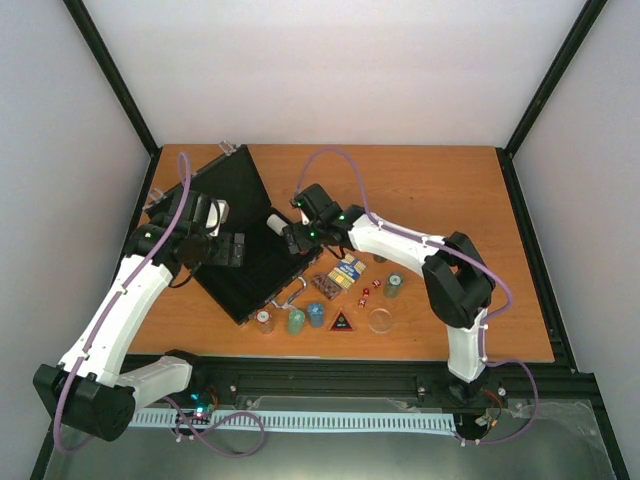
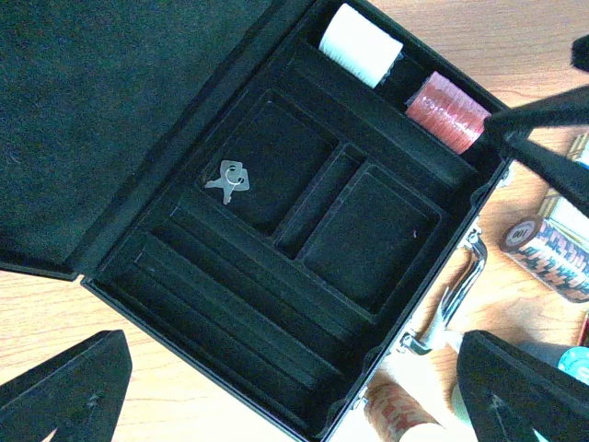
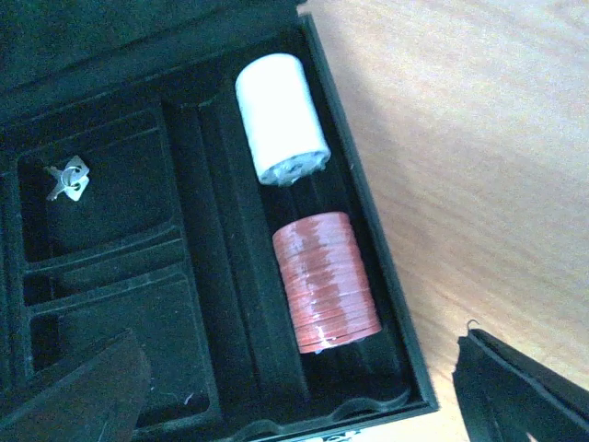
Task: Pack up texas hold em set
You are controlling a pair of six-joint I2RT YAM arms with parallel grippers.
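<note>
The black case [image 1: 243, 285] of the texas hold em set lies open left of centre. A white chip stack [image 3: 281, 120] and a red chip stack [image 3: 327, 281] lie end to end in its outer channel. My right gripper [image 3: 299, 396] hangs open just above the red stack, not touching it. The left gripper [image 2: 294, 405] is open over the case's near trays, with nothing between its fingers. More chip stacks [image 1: 296, 321], card decks [image 1: 347, 270], red dice [image 1: 370, 290], a black triangle [image 1: 342, 322] and a clear disc [image 1: 380, 320] sit on the table by the case.
Small silver keys [image 2: 230, 180] lie in one inner tray. The case's silver handle [image 2: 456, 295] points at the loose pieces. The opened lid [image 2: 101, 120] lies flat on the case's far left side. A green chip stack [image 1: 394, 285] sits near the right arm.
</note>
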